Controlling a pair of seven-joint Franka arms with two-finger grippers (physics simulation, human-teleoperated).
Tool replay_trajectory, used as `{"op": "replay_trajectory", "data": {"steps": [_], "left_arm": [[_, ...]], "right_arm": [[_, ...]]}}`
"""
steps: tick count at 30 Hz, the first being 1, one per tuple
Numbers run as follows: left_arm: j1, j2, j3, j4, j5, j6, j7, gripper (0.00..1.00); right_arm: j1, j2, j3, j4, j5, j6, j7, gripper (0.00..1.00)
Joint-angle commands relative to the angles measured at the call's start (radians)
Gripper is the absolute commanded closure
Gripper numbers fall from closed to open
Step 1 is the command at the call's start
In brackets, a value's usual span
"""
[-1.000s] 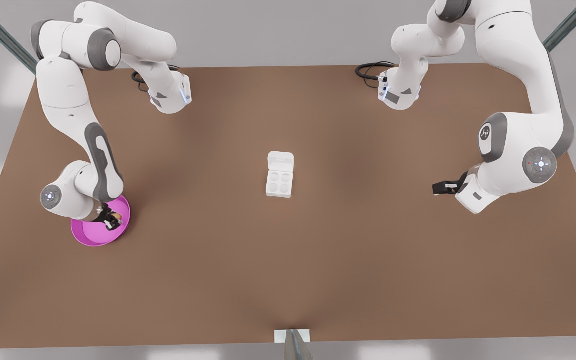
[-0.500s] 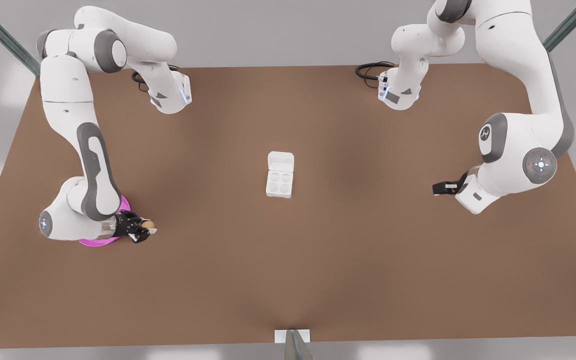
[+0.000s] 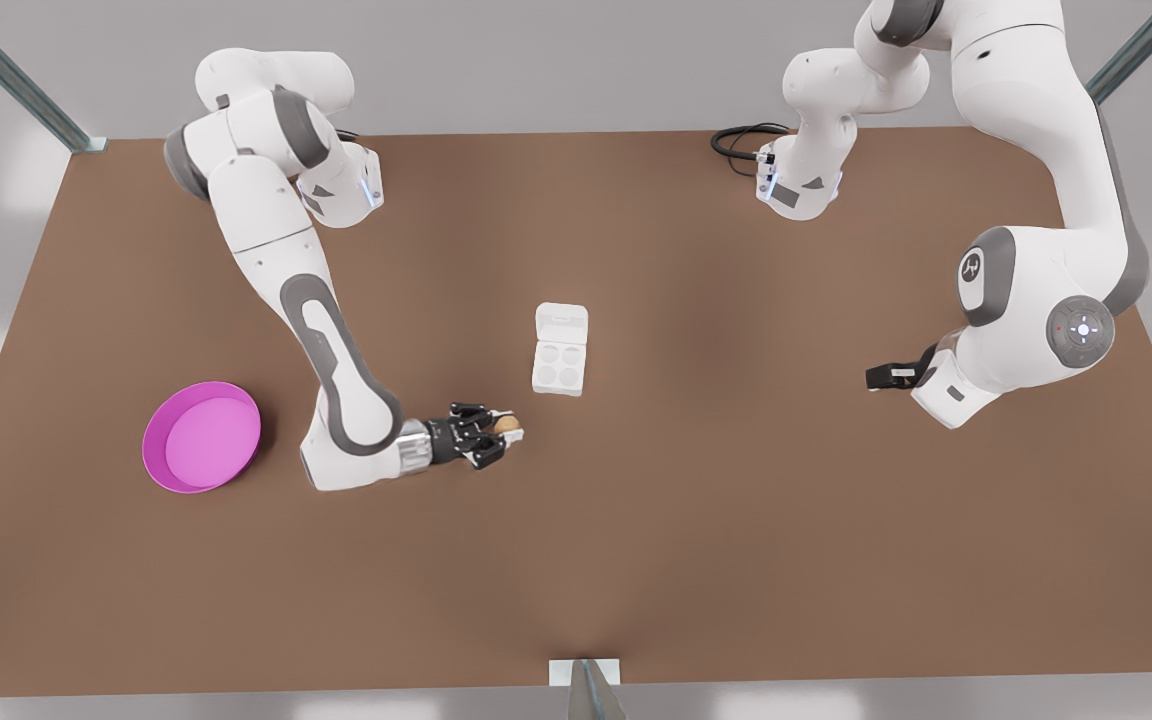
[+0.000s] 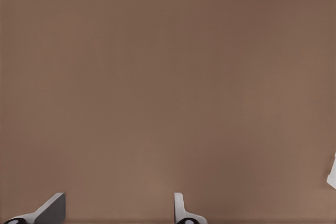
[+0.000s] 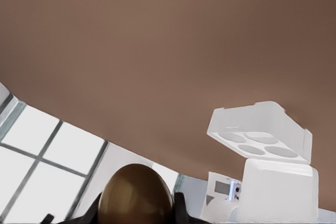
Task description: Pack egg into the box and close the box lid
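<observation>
Round pink dish (image 3: 201, 437) sits on brown tabletop (image 3: 636, 520) at front view's left. Right gripper (image 3: 496, 437) clamped on small tan-brown oval egg (image 3: 507, 424) – held above tabletop, near white four-cup egg carton (image 3: 558, 364), flat white lid (image 3: 562, 324) flipped open. Egg prob. light, smooth, fragile – grip sides gently. Left gripper (image 3: 882, 377) waits at front view's right, fingers parted w/ nothing between.
</observation>
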Motion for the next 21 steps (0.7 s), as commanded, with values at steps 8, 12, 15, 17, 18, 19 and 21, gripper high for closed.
{"op": "replay_trajectory", "data": {"steps": [8,12,15,17,18,19,21], "left_arm": [[0.003,-0.001,0.000,0.000,0.001,-0.005,0.000,0.00],[0.005,0.011,0.000,0.000,0.001,-0.003,0.000,0.00],[0.005,0.013,0.000,0.000,0.002,-0.003,-0.002,0.00],[0.005,0.019,0.000,0.000,0.001,-0.003,-0.002,0.00],[0.005,0.019,0.000,0.000,0.001,-0.003,-0.002,0.00],[0.005,0.019,0.000,0.000,0.002,-0.003,-0.002,0.00],[0.003,0.019,0.000,0.000,0.002,-0.005,-0.002,0.00]], "right_arm": [[0.015,0.012,0.078,-0.086,0.033,-0.082,0.017,0.49],[0.009,0.033,0.076,-0.105,0.023,-0.100,0.020,0.49],[0.015,0.052,0.076,-0.109,0.023,-0.103,0.022,0.49],[0.026,0.067,0.078,-0.105,0.025,-0.102,0.020,0.49],[0.035,0.081,0.078,-0.102,0.030,-0.102,0.020,0.49],[0.044,0.088,0.078,-0.102,0.030,-0.102,0.020,0.49],[0.054,0.092,0.078,-0.108,0.030,-0.102,0.020,0.49]]}}
